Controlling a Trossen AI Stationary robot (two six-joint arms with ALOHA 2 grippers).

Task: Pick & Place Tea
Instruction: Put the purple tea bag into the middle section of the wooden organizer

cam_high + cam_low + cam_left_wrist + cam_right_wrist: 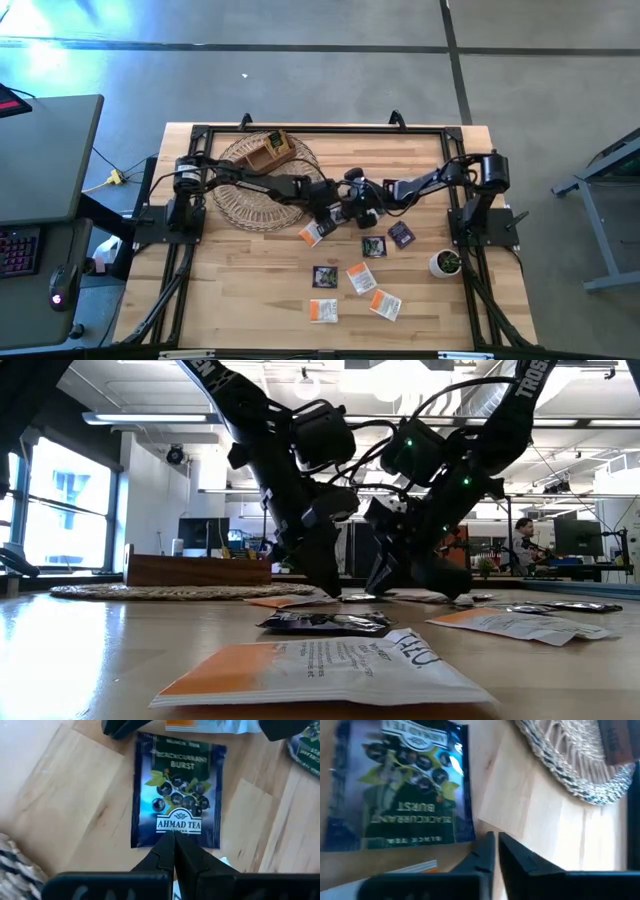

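On bare wood, dark blackcurrant sachet (176,790), berries and green leaves, left hand (173,851) closed empty, right hand (496,851) nearly shut.

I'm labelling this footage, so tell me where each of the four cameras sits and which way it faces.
High: overhead, straight down on the table, both arms meeting mid-table over the sachets.
Low: table height, looking across sachets into the room; both arms drop in from above.
Left wrist: on the left arm, down past the closed left pincer at a blackcurrant sachet.
Right wrist: on the right arm, past the nearly closed right pincer, wicker mat beyond.
Shared: both wrist views show a dark blackcurrant sachet.
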